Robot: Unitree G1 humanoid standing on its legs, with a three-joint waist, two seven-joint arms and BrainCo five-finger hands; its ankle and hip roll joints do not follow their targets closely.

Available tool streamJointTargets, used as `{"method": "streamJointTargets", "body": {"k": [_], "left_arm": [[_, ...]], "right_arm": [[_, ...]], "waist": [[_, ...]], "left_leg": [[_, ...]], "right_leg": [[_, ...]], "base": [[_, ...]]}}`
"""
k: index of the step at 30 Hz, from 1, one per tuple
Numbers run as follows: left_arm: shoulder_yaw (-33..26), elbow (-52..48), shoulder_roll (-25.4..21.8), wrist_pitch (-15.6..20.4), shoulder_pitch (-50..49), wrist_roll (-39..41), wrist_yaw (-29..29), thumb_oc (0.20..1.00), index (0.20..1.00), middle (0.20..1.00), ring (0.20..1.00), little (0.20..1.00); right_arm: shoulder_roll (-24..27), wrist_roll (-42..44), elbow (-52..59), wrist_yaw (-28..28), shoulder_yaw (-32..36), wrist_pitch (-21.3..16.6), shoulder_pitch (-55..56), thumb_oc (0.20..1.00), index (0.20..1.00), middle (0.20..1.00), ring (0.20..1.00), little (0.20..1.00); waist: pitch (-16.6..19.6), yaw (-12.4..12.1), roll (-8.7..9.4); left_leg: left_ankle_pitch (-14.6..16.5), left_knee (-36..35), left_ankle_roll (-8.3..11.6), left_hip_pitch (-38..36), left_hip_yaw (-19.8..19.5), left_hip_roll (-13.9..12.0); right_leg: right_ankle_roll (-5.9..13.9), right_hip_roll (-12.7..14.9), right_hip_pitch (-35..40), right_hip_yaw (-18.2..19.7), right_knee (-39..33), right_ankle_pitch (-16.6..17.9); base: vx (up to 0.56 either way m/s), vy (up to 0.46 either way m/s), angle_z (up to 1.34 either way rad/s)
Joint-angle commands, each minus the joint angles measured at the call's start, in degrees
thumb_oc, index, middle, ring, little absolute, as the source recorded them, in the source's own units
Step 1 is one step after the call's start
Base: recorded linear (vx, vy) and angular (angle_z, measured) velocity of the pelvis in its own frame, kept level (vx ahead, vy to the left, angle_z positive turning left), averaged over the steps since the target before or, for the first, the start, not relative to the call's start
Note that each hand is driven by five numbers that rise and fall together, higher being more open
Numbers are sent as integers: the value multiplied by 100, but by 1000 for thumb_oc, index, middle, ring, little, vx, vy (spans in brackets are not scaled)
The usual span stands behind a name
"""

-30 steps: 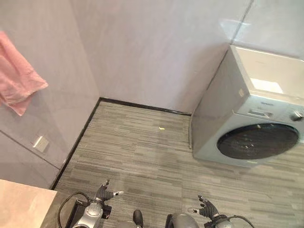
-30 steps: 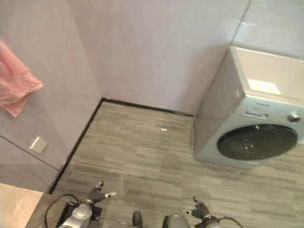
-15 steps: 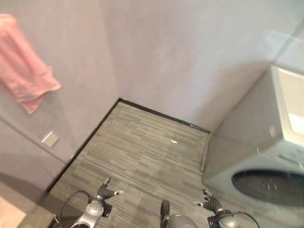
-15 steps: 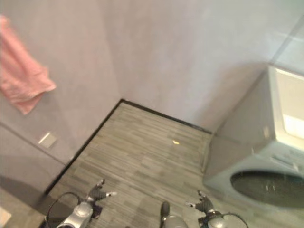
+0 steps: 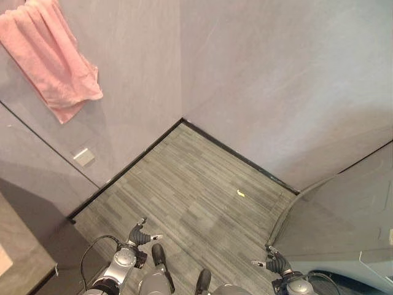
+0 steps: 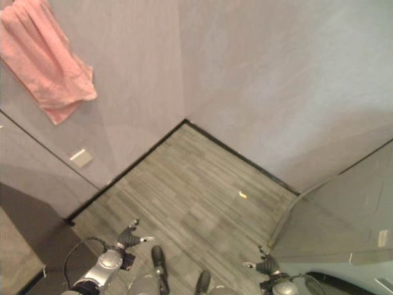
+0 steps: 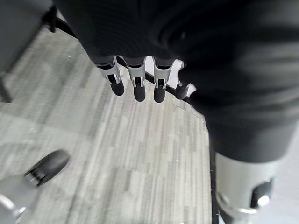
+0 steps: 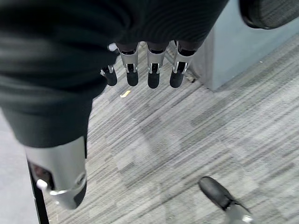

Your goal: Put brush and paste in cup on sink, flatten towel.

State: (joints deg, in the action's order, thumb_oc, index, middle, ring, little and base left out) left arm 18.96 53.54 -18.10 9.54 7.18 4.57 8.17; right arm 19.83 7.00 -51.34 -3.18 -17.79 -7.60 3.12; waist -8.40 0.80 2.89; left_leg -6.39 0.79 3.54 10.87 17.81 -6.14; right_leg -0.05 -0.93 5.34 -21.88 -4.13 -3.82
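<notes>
With nothing yet in reach, left hand (image 5: pixel 140 234) and right hand (image 5: pixel 274 264) hang relaxed, empty; towel (image 5: pixel 54 58) hangs bunched on wall.

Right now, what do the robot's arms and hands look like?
Both arms are silver-grey metal tubes. The left hand and right hand each wear a dark ribbed cover over back and wrist, from which short silver fingers with rounded dark tips stick out in a row.

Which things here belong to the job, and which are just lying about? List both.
Job:
towel, pink, hanging bunched on the wall
left hand, fingers open, holding nothing
right hand, fingers open, holding nothing

Lying about:
yellow scrap on the floor
wall plate
washer
</notes>
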Motion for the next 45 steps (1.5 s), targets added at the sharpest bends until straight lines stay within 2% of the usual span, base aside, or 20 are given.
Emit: {"method": "streamJointTargets", "body": {"k": [1,3,5,6,7,8,9,12,15,18,22,27,30,31,32,35,38,40,42,45], "left_arm": [[-35,-253,-240,187,-61,67,-5,1000,1000,1000,1000,1000],[-39,-437,-314,178,-180,45,-24,1000,1000,1000,1000,1000],[-24,-602,-397,159,-228,73,-39,1000,1000,1000,1000,1000],[-29,-650,-407,152,-268,54,-52,1000,1000,1000,1000,1000],[-24,-769,-431,165,-313,62,-69,1000,1000,1000,1000,1000],[-27,-773,-429,163,-315,62,-69,1000,1000,1000,1000,1000],[-23,-798,-429,186,-340,43,-55,1000,1000,1000,1000,1000],[-3,-827,-436,231,-367,22,-70,1000,1000,1000,1000,1000],[-16,-640,-380,270,-332,32,-34,1000,1000,1000,1000,1000],[-81,-491,-316,259,-305,37,-3,1000,1000,1000,1000,1000],[-149,-439,-183,280,-368,370,-39,1000,1000,1000,1000,1000],[-236,-526,-78,220,-472,641,-116,1000,1000,1000,1000,1000],[-138,-470,-58,217,-348,576,-79,1000,1000,1000,1000,1000],[-82,-459,-33,171,-289,566,-97,1000,1000,1000,1000,1000],[-83,-459,-34,170,-289,566,-97,1000,1000,1000,1000,1000],[36,-479,-6,147,-159,519,-137,1000,1000,1000,1000,1000],[79,-555,-13,160,-212,442,-127,1000,1000,1000,1000,1000],[106,-612,-28,169,-267,364,-115,1000,1000,1000,1000,1000],[172,-665,-71,158,-310,257,-140,1000,1000,1000,1000,1000],[293,-652,-161,138,-327,-4,-175,1000,1000,1000,1000,1000]], "right_arm": [[-103,-65,326,122,49,-126,112,1000,1000,1000,1000,1000],[-149,-63,381,122,51,-123,107,1000,1000,1000,1000,1000],[-123,-33,520,115,70,-130,84,1000,1000,1000,1000,1000],[-123,-3,564,120,80,-141,94,1000,1000,1000,1000,1000],[-94,103,683,156,81,-193,100,1000,1000,1000,1000,1000],[-90,104,684,157,80,-192,100,1000,1000,1000,1000,1000],[-70,178,875,222,77,-256,151,1000,1000,1000,1000,1000],[-39,228,814,278,36,-346,215,1000,1000,1000,1000,1000],[43,130,838,265,-38,-353,186,1000,1000,1000,1000,1000],[126,-68,1017,197,-58,-342,132,1000,1000,1000,1000,1000],[158,-147,1012,143,31,-339,234,1000,1000,1000,1000,1000],[335,-133,955,90,140,-330,177,1000,1000,1000,1000,1000],[466,-44,1035,53,207,-354,189,1000,1000,1000,1000,1000],[493,-8,1001,47,205,-332,193,1000,1000,1000,1000,1000],[493,-8,1000,47,204,-332,192,1000,1000,1000,1000,1000],[458,22,990,42,239,-289,339,1000,1000,1000,1000,1000],[457,19,966,58,266,-284,421,1000,1000,1000,1000,1000],[450,0,902,71,244,-298,459,1000,1000,1000,1000,1000],[459,-78,741,50,195,-285,373,1000,1000,1000,1000,1000],[410,-360,425,82,0,-212,151,1000,1000,1000,1000,1000]], "waist": [[294,-186,202],[276,-205,168],[128,-164,60],[82,-150,0],[30,-36,-90],[48,-42,-100],[9,59,-127],[-34,72,-164],[-96,227,-82],[-85,314,-3],[25,405,59],[179,344,-3],[99,338,62],[74,405,118],[75,403,114],[72,493,82],[123,494,-19],[120,405,-88],[112,291,-130],[212,195,-159]], "left_leg": [[373,502,-390,-26,-4,505],[469,442,-661,-237,33,681],[554,373,-817,-479,-40,754],[595,364,-848,-572,-119,763],[561,304,-854,-701,-328,745],[554,302,-850,-680,-322,732],[533,251,-838,-814,-491,771],[678,260,-776,-1046,-686,826],[794,339,-699,-1227,-1123,901],[876,186,-614,-1474,-1395,935],[881,187,-526,-1669,-1859,931],[721,730,-251,-1523,-2058,770],[359,1827,-29,-944,-1763,705],[291,2052,1,-711,-1064,460],[301,2069,2,-701,-1063,454],[624,1273,-123,-462,-130,332],[545,611,-148,-216,-67,427],[-134,-95,29,51,-164,166],[-485,-388,149,238,-410,-3],[-346,-221,18,54,-577,139]], "right_leg": [[962,1431,-15,510,1783,649],[1000,1641,-323,599,2608,1391],[1031,1700,-692,729,3467,1772],[1020,1629,-858,832,3737,1695],[932,1200,-1261,1196,3882,1429],[923,1187,-1283,1198,3874,1441],[864,949,-1555,1375,3812,1201],[784,1184,-1770,933,3004,1004],[839,800,-2055,1639,2045,1107],[963,630,-2206,1800,1150,1334],[918,378,-2068,2226,1165,1396],[710,312,-1698,1884,925,1157],[553,462,-1354,1511,775,1058],[499,562,-1193,1302,669,991],[498,557,-1195,1302,666,993],[595,698,-916,985,542,842],[668,693,-815,939,487,729],[707,698,-617,982,410,642],[725,758,-468,1037,378,595],[785,920,-329,1163,624,458]], "base": [[288,323,-1],[229,335,14],[213,298,27],[237,189,31],[149,73,47],[194,69,78],[215,96,115],[289,57,59],[328,-93,54],[351,-104,67],[343,-130,85],[259,-126,46],[200,-110,59],[132,-86,67],[124,-72,66],[162,30,74],[154,90,90],[306,190,-2],[301,190,-5],[342,297,-18]]}}
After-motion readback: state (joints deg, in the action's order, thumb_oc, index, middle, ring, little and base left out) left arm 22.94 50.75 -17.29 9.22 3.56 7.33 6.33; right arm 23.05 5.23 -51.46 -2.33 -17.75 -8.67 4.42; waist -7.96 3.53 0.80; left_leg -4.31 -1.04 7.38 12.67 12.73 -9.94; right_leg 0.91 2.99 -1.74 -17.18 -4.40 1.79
